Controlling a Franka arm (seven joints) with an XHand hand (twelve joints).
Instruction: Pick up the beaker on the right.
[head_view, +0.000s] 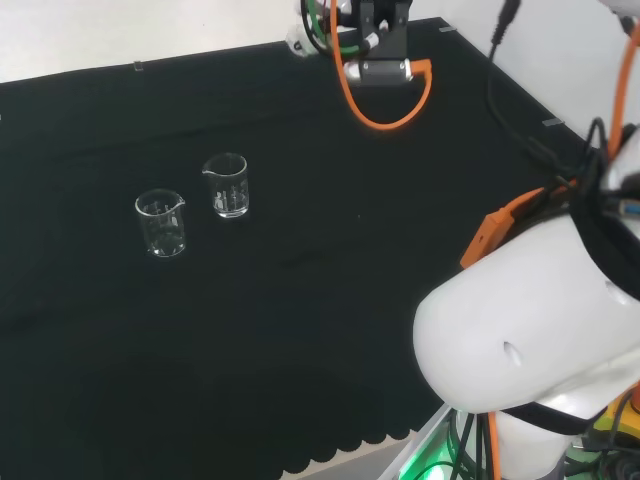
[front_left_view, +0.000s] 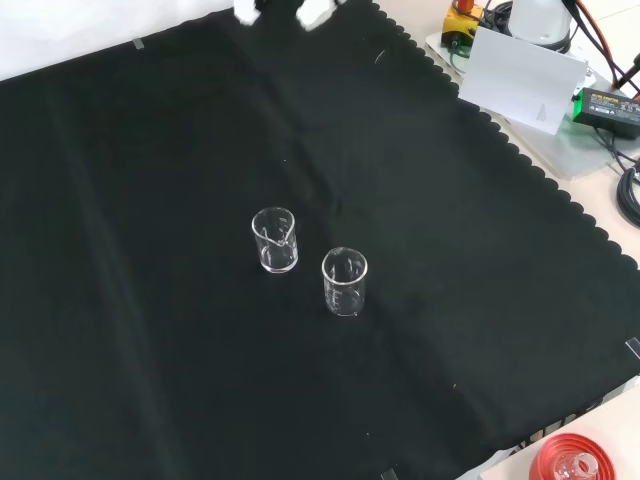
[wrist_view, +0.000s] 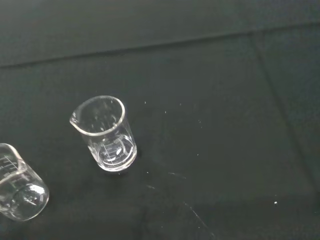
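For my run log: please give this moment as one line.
beakers: two, upright, apart, empty | hand: away from both | grasp: not yet

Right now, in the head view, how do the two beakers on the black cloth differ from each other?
The right beaker stands farther from the camera and nearer the arm's links; the left beaker stands closer to the cloth's near edge. In the front view the right beaker lies higher, with its spout toward the camera, while the left beaker lies lower and rightward. Both are clear, upright, apparently empty and similar in size, standing apart.
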